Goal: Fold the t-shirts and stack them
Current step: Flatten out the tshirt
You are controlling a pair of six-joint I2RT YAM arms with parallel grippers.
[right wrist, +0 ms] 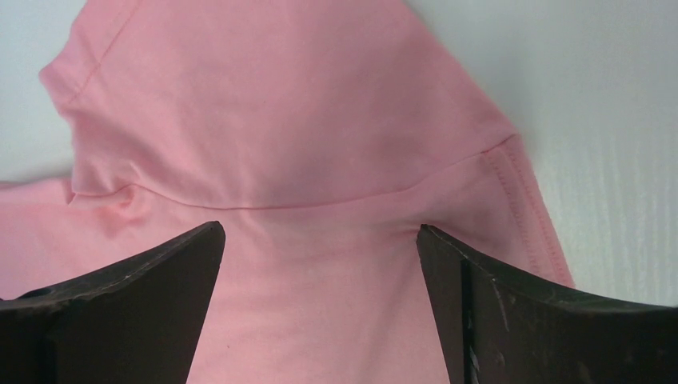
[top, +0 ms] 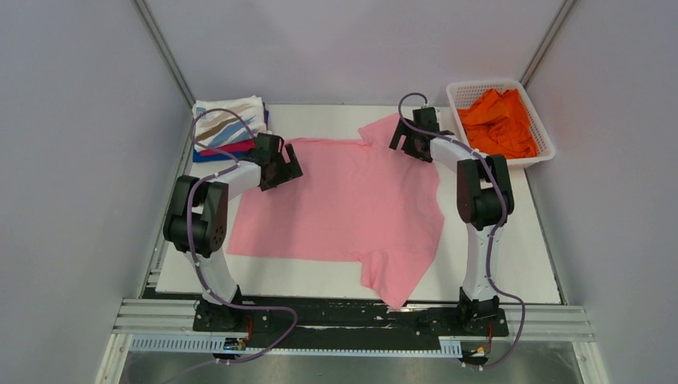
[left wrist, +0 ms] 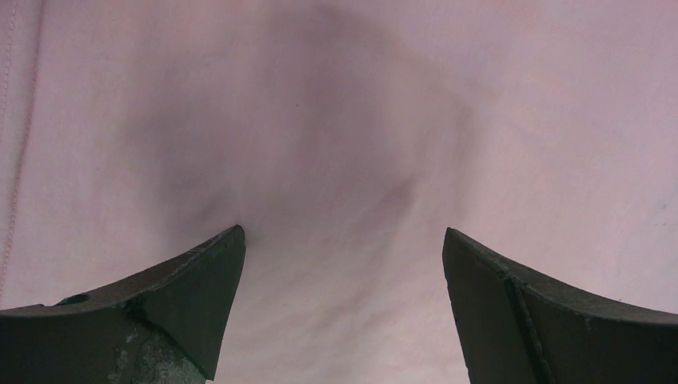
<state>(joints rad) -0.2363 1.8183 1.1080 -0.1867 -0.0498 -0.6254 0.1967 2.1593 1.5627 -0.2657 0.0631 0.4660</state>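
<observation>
A light pink t-shirt (top: 344,204) lies spread flat on the white table, one sleeve at the far right, one at the near edge. My left gripper (top: 281,170) is open, low over the shirt's far left part; pink cloth (left wrist: 344,160) fills its view between the fingers. My right gripper (top: 412,142) is open over the far sleeve seam (right wrist: 320,204), holding nothing. A folded stack (top: 229,128) sits at the far left: streak-print white tee on top, magenta and blue below. An orange t-shirt (top: 500,120) lies crumpled in the basket.
The white lattice basket (top: 537,132) stands at the far right corner. Grey enclosure walls close in both sides. Bare white table (top: 512,264) shows right of and in front of the pink shirt.
</observation>
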